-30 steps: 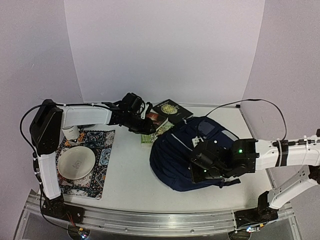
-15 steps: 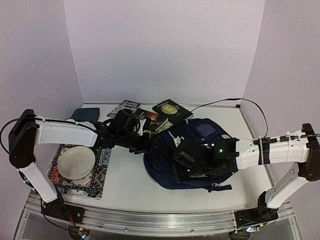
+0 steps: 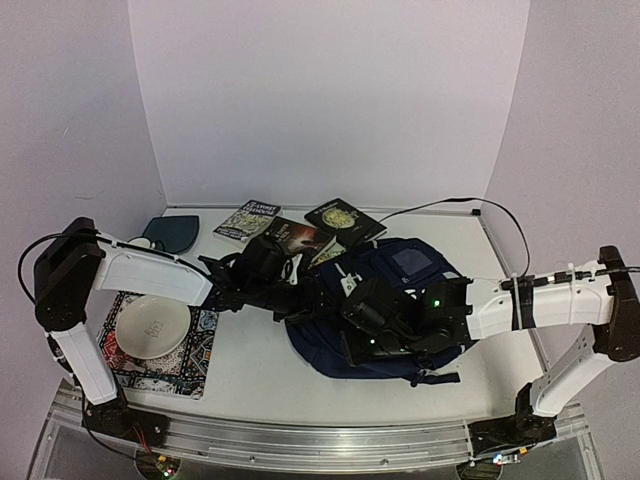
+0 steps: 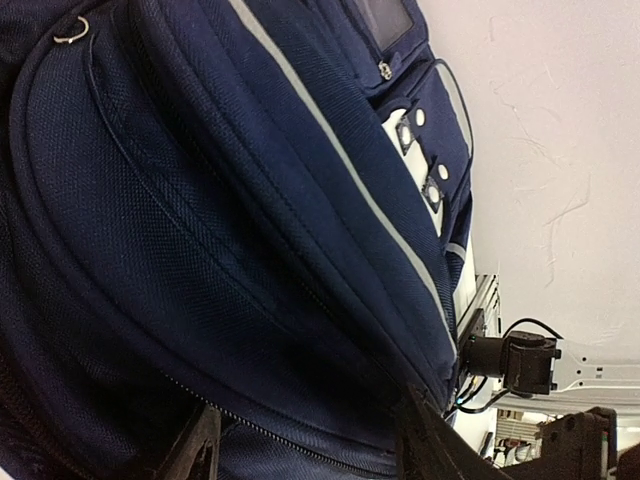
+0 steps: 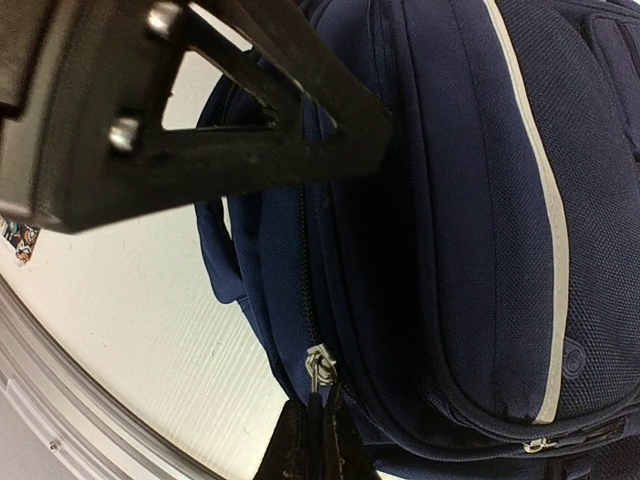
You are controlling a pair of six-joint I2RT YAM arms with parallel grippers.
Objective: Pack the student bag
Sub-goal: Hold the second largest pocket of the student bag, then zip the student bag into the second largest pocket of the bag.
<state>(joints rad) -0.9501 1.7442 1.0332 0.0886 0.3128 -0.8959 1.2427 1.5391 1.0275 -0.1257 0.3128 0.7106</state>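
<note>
The navy student bag (image 3: 412,268) with thin white stripes lies right of the table's centre. It fills the left wrist view (image 4: 250,200) and the right wrist view (image 5: 450,200). My left gripper (image 3: 303,297) is open at the bag's left edge; its two dark fingers (image 4: 203,452) straddle bag fabric beside a zipper line. My right gripper (image 5: 316,425) is shut on the metal zipper pull (image 5: 319,366) at the bag's near-left side. It also shows in the top view (image 3: 352,330). The bag's inside is hidden.
Four books (image 3: 300,238) lie at the back behind the bag. A dark-teal pouch (image 3: 170,232) lies at back left. A white plate (image 3: 152,325) sits on a patterned mat (image 3: 190,355) at front left. A black cable (image 3: 440,210) runs behind the bag.
My left arm has swung from the books at the back down to the bag's left edge. My right gripper has moved left along the bag, and the bag has shifted a little left.
</note>
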